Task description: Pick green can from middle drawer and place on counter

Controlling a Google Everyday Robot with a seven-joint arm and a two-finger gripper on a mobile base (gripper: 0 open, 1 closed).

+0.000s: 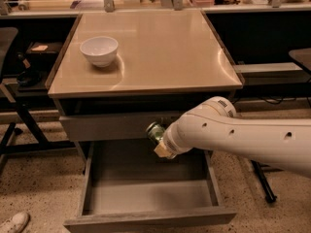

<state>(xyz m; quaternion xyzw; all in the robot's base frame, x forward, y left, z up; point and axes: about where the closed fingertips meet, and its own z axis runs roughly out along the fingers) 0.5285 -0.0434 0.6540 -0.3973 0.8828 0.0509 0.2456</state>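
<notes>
The hand [159, 141] is pinching the green can [155, 131], holding it in the air above the open middle drawer [146, 195], just before the upper drawer front [112, 126]. A white bowl [99, 50] is sitting on the worktop [165, 52], well apart.

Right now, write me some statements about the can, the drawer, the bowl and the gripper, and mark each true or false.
1. The green can lies on the floor of the middle drawer. False: the gripper holds it in its jaws, up off the floor, above the open drawer.
2. The middle drawer is pulled open. True.
3. A white bowl stands on the counter, toward its left side. True.
4. The gripper hangs over the counter. False: it is below the counter's front edge, in front of the cabinet, above the open drawer.
5. The green can touches the white bowl. False: the bowl is up on the counter and the can is well below it.
</notes>
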